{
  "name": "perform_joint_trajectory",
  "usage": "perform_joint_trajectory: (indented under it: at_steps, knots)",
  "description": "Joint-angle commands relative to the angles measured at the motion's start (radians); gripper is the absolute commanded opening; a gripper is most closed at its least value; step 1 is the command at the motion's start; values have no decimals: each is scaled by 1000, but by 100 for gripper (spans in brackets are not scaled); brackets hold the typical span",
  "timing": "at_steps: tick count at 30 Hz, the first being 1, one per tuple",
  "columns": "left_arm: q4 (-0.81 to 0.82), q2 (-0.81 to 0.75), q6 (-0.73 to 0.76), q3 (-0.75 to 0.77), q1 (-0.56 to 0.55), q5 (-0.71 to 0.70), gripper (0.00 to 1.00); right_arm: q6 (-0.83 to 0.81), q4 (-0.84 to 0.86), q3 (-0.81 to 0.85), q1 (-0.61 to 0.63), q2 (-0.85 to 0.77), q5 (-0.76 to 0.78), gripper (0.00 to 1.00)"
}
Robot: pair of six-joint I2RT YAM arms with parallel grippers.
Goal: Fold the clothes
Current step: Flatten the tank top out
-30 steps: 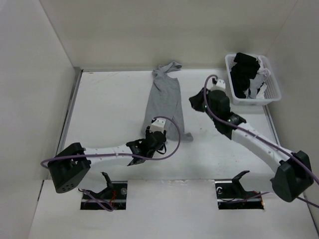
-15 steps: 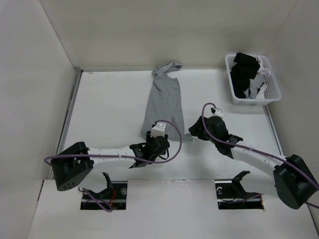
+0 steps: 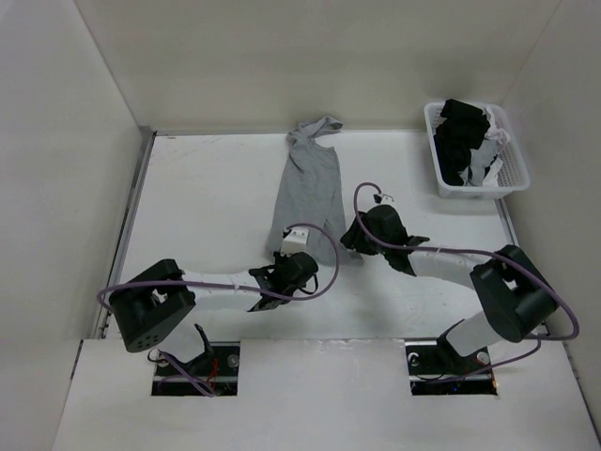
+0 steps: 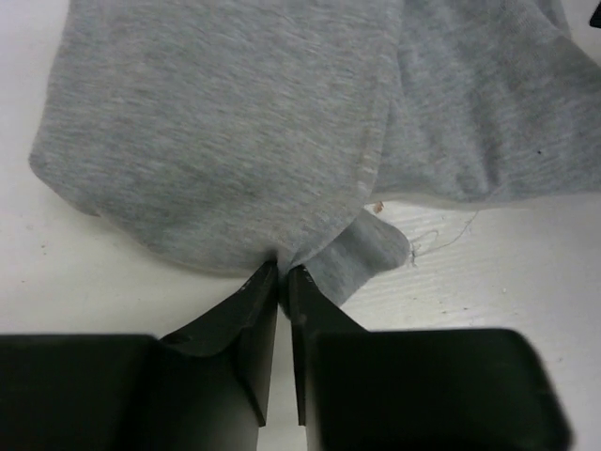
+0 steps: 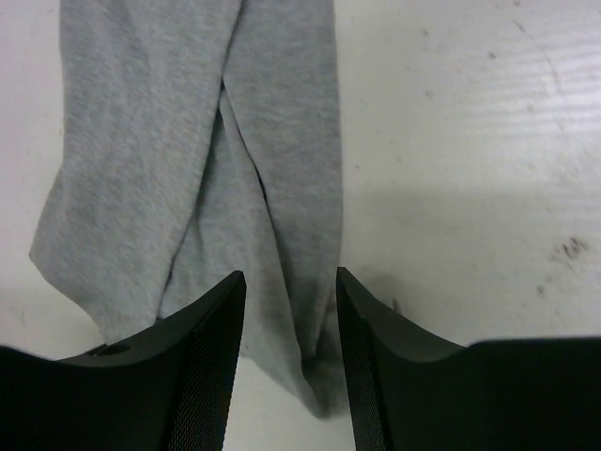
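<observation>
Grey tank top [image 3: 310, 193] stretched lengthwise on the bench [image 3: 207, 188], your left fingers [image 4: 249, 324] pinched together on its near hem, your right fingers [image 5: 208, 348] spread apart, hem corner lying between them (not gripped).

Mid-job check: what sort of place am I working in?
Probably a robot test cell, not a home: white table boxed in by plain white panels, left arm and right arm mounted at its near edge, one grey tank top, a basket of clothes.
</observation>
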Motion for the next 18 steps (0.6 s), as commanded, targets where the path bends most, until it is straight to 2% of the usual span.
perform_joint_trajectory:
  at_steps: [1, 4, 11, 14, 17, 18]
  knots:
    - [42, -80, -4, -41, 31, -11, 7, -9, 61, 86, -10, 75, -1, 48]
    - [32, -159, -1, -76, 80, 0, 4, 20, 49, 132, -27, 130, 12, 47]
    - [7, -303, 34, -104, 160, 61, 4, 57, -57, 270, -30, 271, 62, 43]
    - [6, -334, 46, -112, 183, 82, 4, 65, -89, 336, -24, 334, 55, 32]
    - [6, -369, 65, -112, 212, 105, 4, 93, -83, 354, -24, 348, 78, 7]
    - [6, -389, 68, -109, 222, 118, 4, 97, -69, 347, -23, 328, 103, 1]
